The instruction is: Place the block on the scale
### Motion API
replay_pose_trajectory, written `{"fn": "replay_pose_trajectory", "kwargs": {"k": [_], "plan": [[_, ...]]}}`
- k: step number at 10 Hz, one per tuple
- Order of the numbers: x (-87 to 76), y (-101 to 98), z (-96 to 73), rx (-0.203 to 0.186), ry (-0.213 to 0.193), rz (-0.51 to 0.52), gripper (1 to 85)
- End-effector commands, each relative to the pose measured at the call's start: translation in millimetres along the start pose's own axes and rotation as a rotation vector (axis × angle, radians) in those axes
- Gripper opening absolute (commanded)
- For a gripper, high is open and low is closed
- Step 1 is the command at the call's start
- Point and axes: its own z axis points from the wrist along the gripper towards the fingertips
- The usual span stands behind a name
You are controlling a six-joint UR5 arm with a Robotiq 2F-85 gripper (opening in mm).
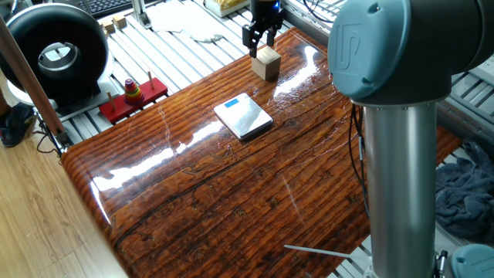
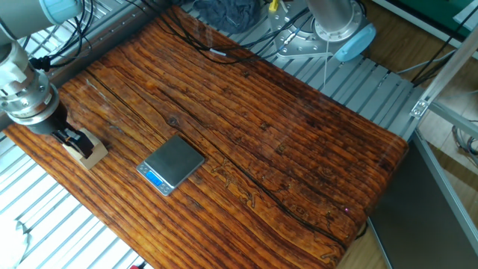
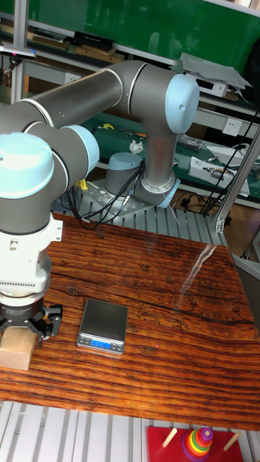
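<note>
Fingers first: ours (image 1: pixel 259 45) stand over the block, one on each side of its top, and from these views we cannot tell whether they are already pressing the wood or just bracketing it. In the other fixed view the gripper (image 2: pixel 73 140) sits right on the block's upper face, and in the tall view the top of the cube shows plainly, with a black tip to its right.

Going down in size, the arm (image 3: pixel 108 94) reaches across from its base (image 2: pixel 328 19) at the far side. The counter (image 1: pixel 255 193), a glossy dark wood slab, carries only two things of ours. The scale (image 1: pixel 243 116) lies flat near the middle, its plate bare, its blue display strip on one edge. The block (image 1: pixel 267 63) rests on the counter near the edge, well apart from the scale, and appears to be sitting on the wood, not lifted.

So we judge the task barely begun: the approach to the block is made, the grasp is at best forming. Left to do are the lift, the carry across to the scale and setting the block down on its plate.
</note>
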Motion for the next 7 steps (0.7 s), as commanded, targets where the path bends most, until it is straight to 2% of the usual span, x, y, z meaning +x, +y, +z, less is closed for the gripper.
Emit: {"fn": "replay_pose_trajectory", "kwargs": {"k": [1, 7], "plan": [[0.1, 2.5, 0.6, -0.021, 0.0, 0.022, 67.0], [5.2, -4.5, 6.2, -0.001, 0.02, 0.029, 65.7]]}}
